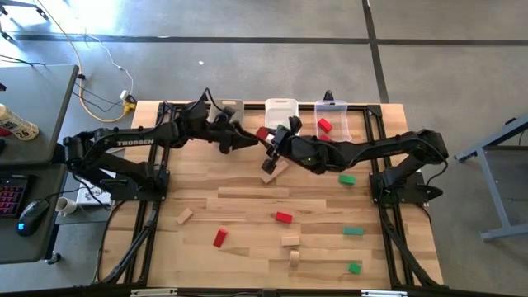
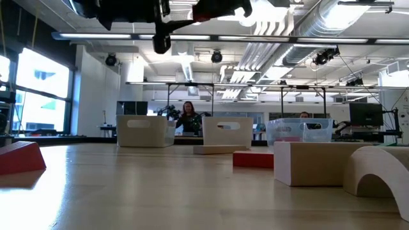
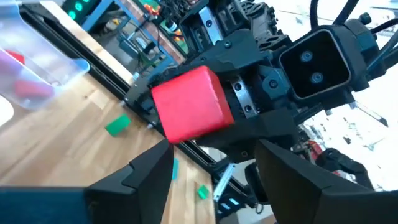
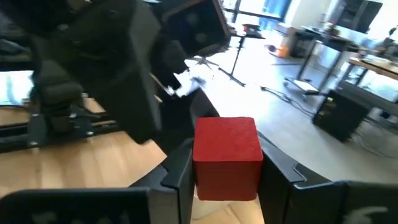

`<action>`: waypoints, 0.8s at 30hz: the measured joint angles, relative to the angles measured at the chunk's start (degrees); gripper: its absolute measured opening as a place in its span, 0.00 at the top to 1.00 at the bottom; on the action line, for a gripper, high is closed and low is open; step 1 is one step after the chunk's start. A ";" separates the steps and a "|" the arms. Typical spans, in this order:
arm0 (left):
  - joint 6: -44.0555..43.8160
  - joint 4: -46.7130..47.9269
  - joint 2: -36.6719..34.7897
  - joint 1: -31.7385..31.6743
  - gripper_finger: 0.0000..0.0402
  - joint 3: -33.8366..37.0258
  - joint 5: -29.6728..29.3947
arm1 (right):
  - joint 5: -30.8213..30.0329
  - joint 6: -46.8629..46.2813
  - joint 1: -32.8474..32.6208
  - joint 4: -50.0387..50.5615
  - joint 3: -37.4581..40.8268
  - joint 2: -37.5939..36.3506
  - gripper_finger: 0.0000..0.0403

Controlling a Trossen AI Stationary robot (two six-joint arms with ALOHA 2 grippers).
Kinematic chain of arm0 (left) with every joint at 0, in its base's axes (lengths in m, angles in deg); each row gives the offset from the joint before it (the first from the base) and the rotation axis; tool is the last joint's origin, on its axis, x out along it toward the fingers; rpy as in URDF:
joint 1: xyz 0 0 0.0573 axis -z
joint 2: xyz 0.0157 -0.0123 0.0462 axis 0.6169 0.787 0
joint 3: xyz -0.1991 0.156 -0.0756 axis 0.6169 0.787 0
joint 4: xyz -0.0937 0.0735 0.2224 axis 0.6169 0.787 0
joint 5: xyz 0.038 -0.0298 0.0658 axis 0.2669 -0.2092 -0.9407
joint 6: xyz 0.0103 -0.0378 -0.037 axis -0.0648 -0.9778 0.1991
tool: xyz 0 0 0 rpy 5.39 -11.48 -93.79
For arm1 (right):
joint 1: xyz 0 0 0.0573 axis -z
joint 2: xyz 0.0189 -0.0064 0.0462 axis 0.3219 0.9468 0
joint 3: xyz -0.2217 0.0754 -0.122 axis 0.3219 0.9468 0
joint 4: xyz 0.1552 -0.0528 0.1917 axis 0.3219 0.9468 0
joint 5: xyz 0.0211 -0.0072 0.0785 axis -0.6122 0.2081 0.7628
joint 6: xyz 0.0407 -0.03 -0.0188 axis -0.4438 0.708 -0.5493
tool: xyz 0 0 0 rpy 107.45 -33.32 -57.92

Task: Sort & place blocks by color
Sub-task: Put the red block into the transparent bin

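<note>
A red block [image 1: 262, 133] hangs in the air over the far middle of the table, with my right gripper [image 4: 227, 177] shut on it. My left gripper [image 3: 211, 171] faces it from the table's left, open, with its fingertips just short of the block [image 3: 189, 104]. Other red, green and tan blocks lie scattered on the table, among them a tan one [image 1: 269, 172] below the grippers, a red one [image 1: 284, 218] and a green one [image 1: 353, 232]. Three bins stand along the far edge; the translucent one [image 1: 337, 109] holds red blocks [image 1: 324, 125]. My right gripper pinches the red block by two opposite side faces [image 4: 202, 168] between its two fingers [image 4: 179, 171]. The fingers come about level from the table's right. The block is lifted clear of the table, and its top stands above the fingers.
A white bin [image 1: 280, 104] and a grey bin [image 1: 228, 106] stand beside the translucent one. A tan block [image 1: 247, 192] lies mid-table. Both arms meet above the far middle. A desk with a keyboard and mouse [image 1: 33, 216] is left of the table.
</note>
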 joint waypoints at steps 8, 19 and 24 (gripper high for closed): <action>6.49 0.48 -0.07 -0.81 0.43 0.00 0.06 | -10.78 -4.32 0.04 5.98 0.00 0.00 0.74; 12.59 2.74 -0.07 -0.61 0.43 -0.02 0.04 | -14.17 -26.56 2.95 27.18 0.01 0.00 0.73; 12.83 6.79 -0.07 -0.61 0.43 -0.01 0.04 | -9.02 -38.59 6.64 38.42 0.02 0.00 0.73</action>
